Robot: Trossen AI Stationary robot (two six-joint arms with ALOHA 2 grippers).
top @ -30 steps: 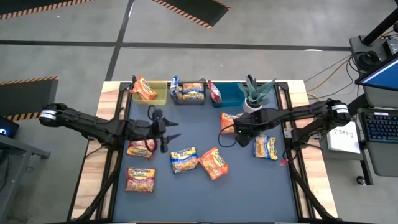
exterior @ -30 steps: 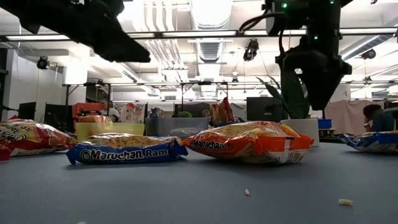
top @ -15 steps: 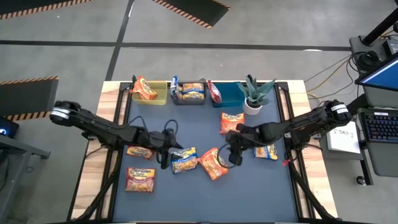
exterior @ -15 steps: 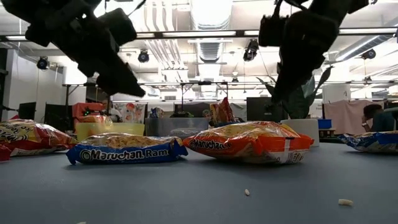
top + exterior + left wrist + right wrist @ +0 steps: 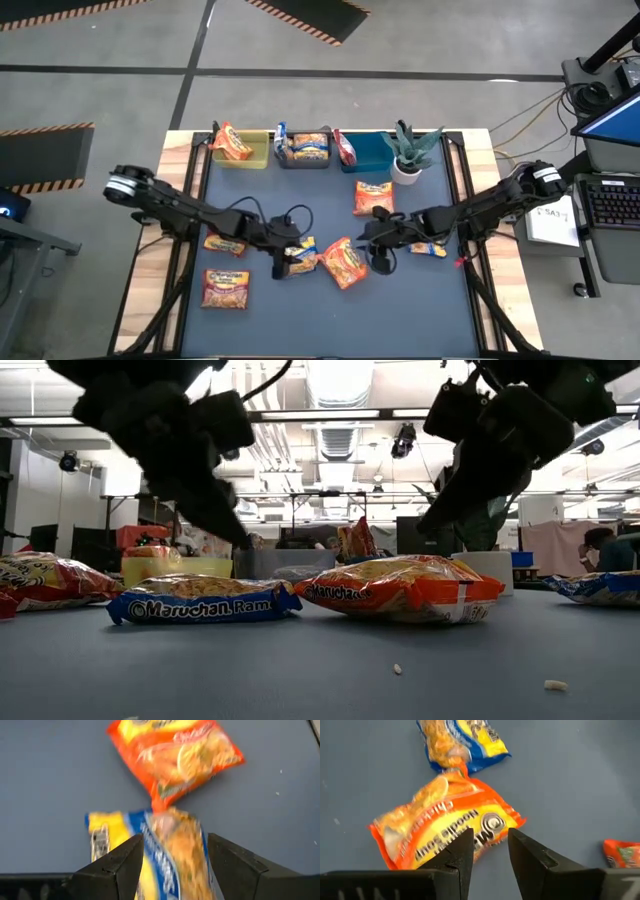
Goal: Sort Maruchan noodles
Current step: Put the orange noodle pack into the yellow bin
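Left tool (image 5: 283,262), spread, I hold over yellow-and-blue packet (image 5: 298,256); right tool (image 5: 381,262), narrowly parted, at orange packet's (image 5: 343,262) three o'clock.

Camera layout: one overhead, one table-level, two wrist-mounted.
Each wrist camera looks down closely past its own fingers; all four views share the crinkly orange plastic noodle packet (image 5: 343,262) (image 5: 400,586) (image 5: 175,756) (image 5: 445,822) on the dark blue table mat (image 5: 330,315).

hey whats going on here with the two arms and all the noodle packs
Two robot arms are sorting ramen packets on a blue table. The left claw, open, comes down over a yellow-and-blue packet. The right claw, open, is closing in on the orange packet beside it. Neither holds anything yet. Three bins at the back already hold some packets.
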